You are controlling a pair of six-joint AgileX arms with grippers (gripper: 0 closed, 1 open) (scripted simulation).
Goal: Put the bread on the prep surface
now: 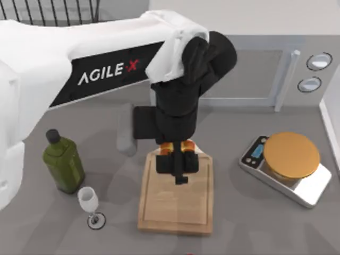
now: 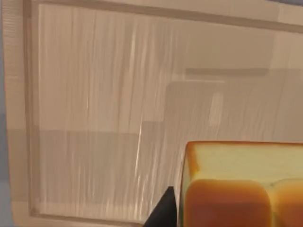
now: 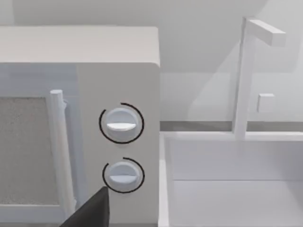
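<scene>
Left arm: it reaches across from the left side of the table, and its left gripper [image 1: 179, 159] hangs over the far end of the cutting board [image 1: 175, 204].
Grip: the fingers are clamped on the bread [image 1: 177, 147]; orange crust pokes out on either side of the black fingers.
Bread: in the left wrist view the bread [image 2: 241, 182] sits close to the lens, pale yellow on top and toasted brown below, with light wood grain behind it.
Height: I cannot tell whether the bread touches the wood or hangs just above it.
Cutting board: the cutting board [image 2: 104, 118] lies flat near the middle of the table, its grooved border plain to see, and most of its surface is bare.
Right arm: parked off to the side; its camera faces the microwave [image 3: 78, 123], and a dark finger of the right gripper [image 3: 92, 210] pokes in, too little to judge its state.
Nearby: a green bottle [image 1: 64, 162] and a wine glass [image 1: 89, 204] stand left of the board, a scale [image 1: 287, 167] to its right.
Stage: likely the last step, setting down and letting go.
Risk: released from too high, the small chunk may bounce or roll toward the near far edge and off the board.
Risk: the bread may stick to one finger and get dragged as the arm lifts.
Risk: a wide swing leftward on the way out could clip the glass.
</scene>
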